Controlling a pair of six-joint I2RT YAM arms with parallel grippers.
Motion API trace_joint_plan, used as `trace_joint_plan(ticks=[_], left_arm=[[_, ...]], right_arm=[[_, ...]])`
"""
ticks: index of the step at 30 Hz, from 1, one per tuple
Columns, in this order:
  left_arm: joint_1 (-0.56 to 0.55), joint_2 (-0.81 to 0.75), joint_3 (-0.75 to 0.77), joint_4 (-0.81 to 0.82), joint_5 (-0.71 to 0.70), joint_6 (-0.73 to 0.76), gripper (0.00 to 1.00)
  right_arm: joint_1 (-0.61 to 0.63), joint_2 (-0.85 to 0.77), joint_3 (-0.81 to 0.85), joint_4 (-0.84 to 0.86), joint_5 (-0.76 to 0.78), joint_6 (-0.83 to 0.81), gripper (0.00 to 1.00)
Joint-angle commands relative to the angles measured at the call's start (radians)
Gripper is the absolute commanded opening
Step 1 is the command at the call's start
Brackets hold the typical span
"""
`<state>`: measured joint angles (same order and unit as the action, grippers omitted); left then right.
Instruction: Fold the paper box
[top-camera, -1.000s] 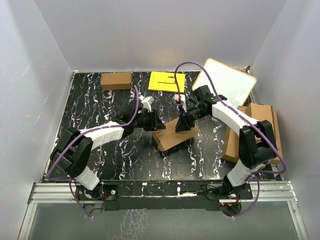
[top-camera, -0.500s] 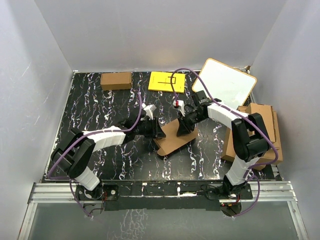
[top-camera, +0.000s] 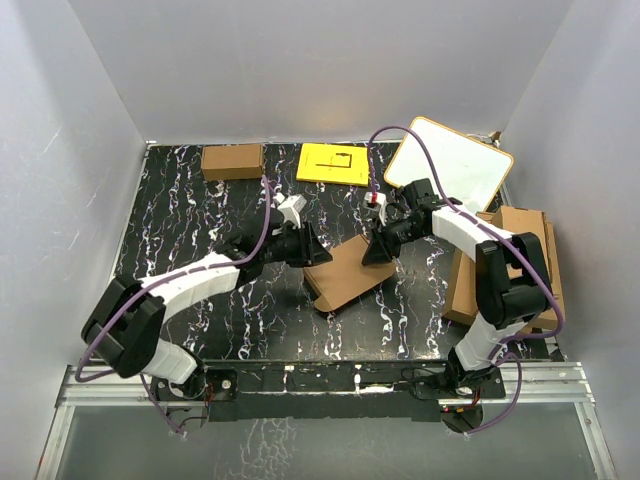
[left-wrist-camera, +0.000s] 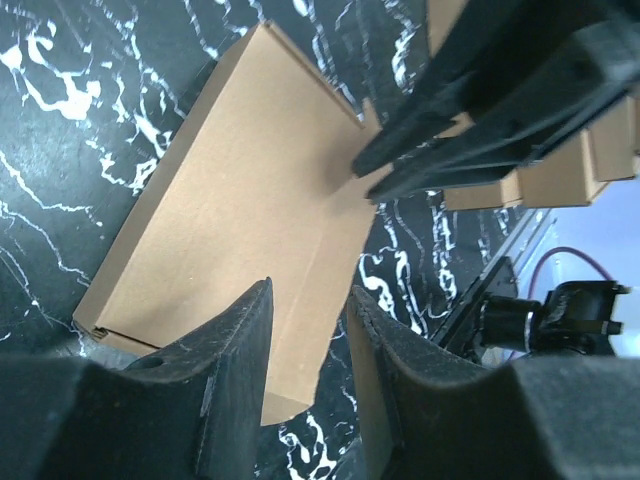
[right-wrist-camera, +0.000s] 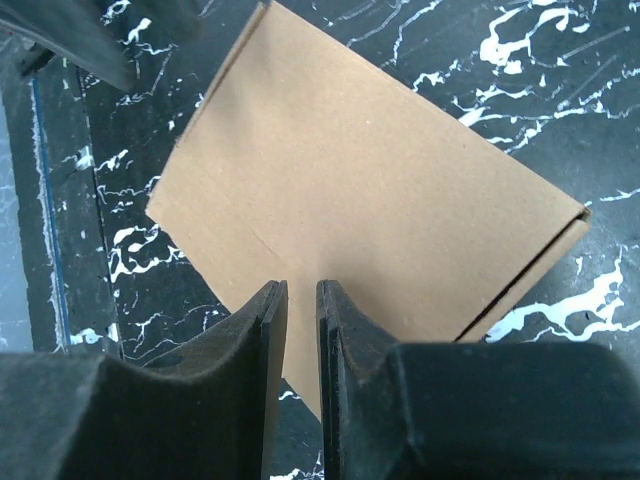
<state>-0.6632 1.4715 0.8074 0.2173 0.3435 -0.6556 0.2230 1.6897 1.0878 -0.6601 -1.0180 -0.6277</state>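
Observation:
The paper box (top-camera: 350, 275) lies closed in the middle of the table, a plain brown oblong carton set at a slant. My left gripper (top-camera: 318, 252) is at its left end, my right gripper (top-camera: 378, 252) at its upper right end. The left wrist view has the box (left-wrist-camera: 240, 190) beyond my left gripper (left-wrist-camera: 310, 288), whose jaws stand apart with nothing between them. The right arm's fingers (left-wrist-camera: 480, 110) reach in over the box's far corner. In the right wrist view my right gripper (right-wrist-camera: 302, 285) hovers over the box (right-wrist-camera: 380, 180), its jaws a narrow slit apart.
A smaller brown carton (top-camera: 232, 161) and a yellow sheet (top-camera: 333, 163) lie along the back edge. A white board (top-camera: 450, 165) leans at the back right. A pile of larger cardboard sheets (top-camera: 510, 265) lies by the right wall.
The box has turned slightly and lies flatter. My right gripper has shifted a little to the right along its upper end. My left gripper has lifted a little away from the box's left end.

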Motion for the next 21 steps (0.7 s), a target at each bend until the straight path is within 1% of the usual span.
trace_joint_plan(ticks=[1,3,6,8,10,13,14,15,17,19,21], left_arm=[[0.001,-0.096,-0.077,0.094,-0.015,-0.051,0.35],[0.001,-0.139,-0.128,0.126,-0.036,-0.073,0.35],[0.002,-0.216,-0.184,0.12,-0.097,-0.064,0.37],[0.004,-0.29,-0.232,0.109,-0.146,-0.054,0.45],[0.006,-0.358,-0.289,0.127,-0.192,-0.052,0.56],[0.013,-0.455,-0.394,0.193,-0.252,-0.104,0.83],[0.016,-0.482,-0.428,0.22,-0.266,-0.131,0.92],[0.019,-0.504,-0.462,0.253,-0.264,-0.156,0.97],[0.024,-0.533,-0.522,0.33,-0.243,-0.196,0.97],[0.026,-0.537,-0.555,0.378,-0.222,-0.229,0.97],[0.028,-0.525,-0.562,0.38,-0.213,-0.261,0.97]], right_arm=[[-0.003,0.005,-0.02,0.083,0.028,0.024,0.24],[-0.003,0.029,-0.015,0.079,0.059,0.032,0.24],[-0.002,0.026,-0.007,0.073,0.059,0.033,0.25],[-0.006,-0.005,0.0,0.06,0.019,0.012,0.26],[-0.016,-0.047,0.003,0.057,-0.019,0.004,0.29],[-0.048,-0.102,0.022,0.074,-0.026,0.027,0.39],[-0.059,-0.113,0.027,0.11,-0.003,0.058,0.46],[-0.069,-0.119,0.029,0.143,0.027,0.096,0.52],[-0.079,-0.108,0.035,0.195,0.085,0.148,0.6],[-0.08,-0.064,0.06,0.195,0.109,0.175,0.62],[-0.08,-0.006,0.087,0.169,0.11,0.186,0.62]])
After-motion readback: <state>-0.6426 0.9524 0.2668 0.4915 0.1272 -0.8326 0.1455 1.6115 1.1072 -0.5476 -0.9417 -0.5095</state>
